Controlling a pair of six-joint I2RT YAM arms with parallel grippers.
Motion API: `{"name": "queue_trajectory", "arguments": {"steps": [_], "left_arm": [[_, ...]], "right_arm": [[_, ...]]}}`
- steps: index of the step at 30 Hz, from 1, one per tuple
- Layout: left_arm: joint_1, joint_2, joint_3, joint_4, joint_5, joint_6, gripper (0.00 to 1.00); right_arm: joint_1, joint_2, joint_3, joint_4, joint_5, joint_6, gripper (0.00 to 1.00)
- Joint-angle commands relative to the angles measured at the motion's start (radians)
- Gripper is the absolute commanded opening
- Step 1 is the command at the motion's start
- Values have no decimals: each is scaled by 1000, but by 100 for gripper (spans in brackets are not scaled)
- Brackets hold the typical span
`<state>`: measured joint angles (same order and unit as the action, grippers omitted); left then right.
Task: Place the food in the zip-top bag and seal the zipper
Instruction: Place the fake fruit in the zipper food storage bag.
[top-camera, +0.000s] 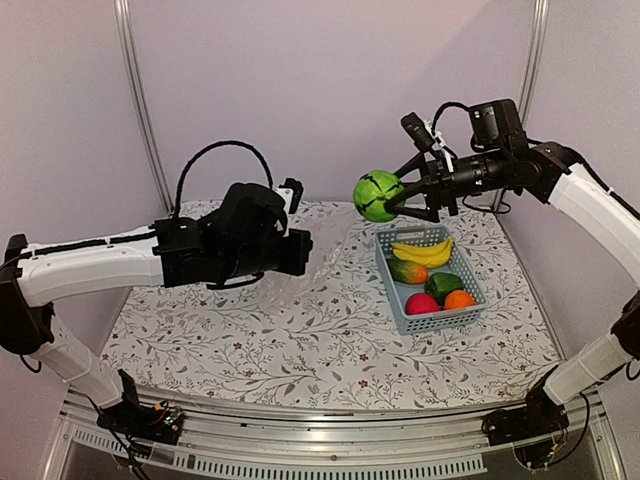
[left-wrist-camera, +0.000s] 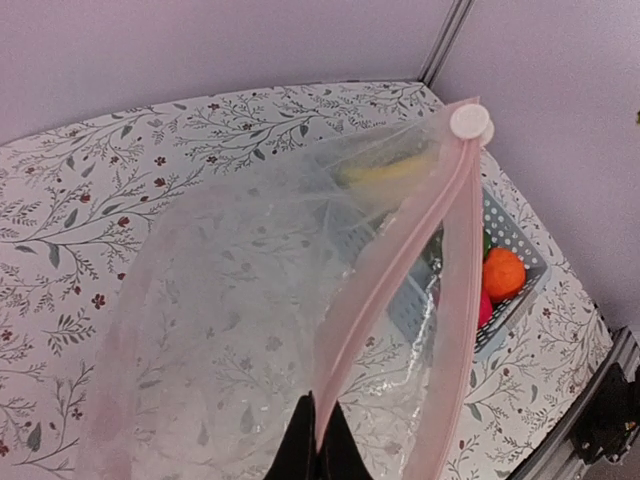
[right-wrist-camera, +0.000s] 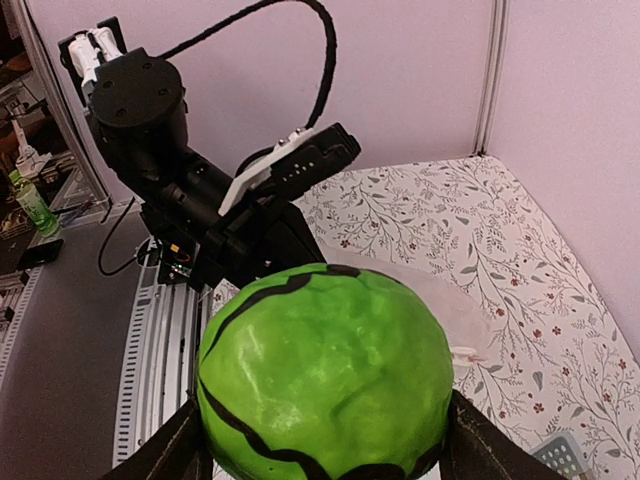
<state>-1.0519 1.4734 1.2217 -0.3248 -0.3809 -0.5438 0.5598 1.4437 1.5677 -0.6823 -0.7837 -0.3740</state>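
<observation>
Top camera sits high behind me, looking down and forward over the whole flowered table (top-camera: 300, 345). My left arm (top-camera: 100, 265) comes in from the frame's left edge, my right arm (top-camera: 600, 210) from the right edge.

Left wrist camera now: it looks out past my left gripper (left-wrist-camera: 318, 455) at the bottom edge, very close to the zip-top bag (left-wrist-camera: 230, 310), which fills most of the frame. The basket (left-wrist-camera: 508, 225) peeks in at the right.

Right wrist camera sits right up against the green ball (right-wrist-camera: 325, 375), which fills the lower centre. It faces across at my left arm in the upper left.

All three views share the table. Top and left wrist share the basket.
</observation>
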Motion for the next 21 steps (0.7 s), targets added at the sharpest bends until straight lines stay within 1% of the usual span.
{"name": "queue_trajectory", "arguments": {"steps": [1, 5, 8, 12, 16, 21], "left_arm": [[-11, 7, 53, 71, 28, -31, 0], [-10, 13, 78, 106, 75, -52, 0], [-10, 19, 82, 135, 101, -79, 0], [-11, 6, 58, 190, 139, -117, 0], [-11, -16, 18, 242, 167, -152, 0], [-10, -44, -31, 281, 152, -181, 0]], "right_arm": [[43, 43, 72, 42, -116, 66, 47], [88, 99, 161, 32, -118, 100, 47], [134, 133, 182, 31, -101, 110, 47], [161, 155, 173, 36, -93, 120, 47], [160, 169, 153, 41, -3, 131, 47], [161, 175, 97, 49, 76, 140, 47]]}}
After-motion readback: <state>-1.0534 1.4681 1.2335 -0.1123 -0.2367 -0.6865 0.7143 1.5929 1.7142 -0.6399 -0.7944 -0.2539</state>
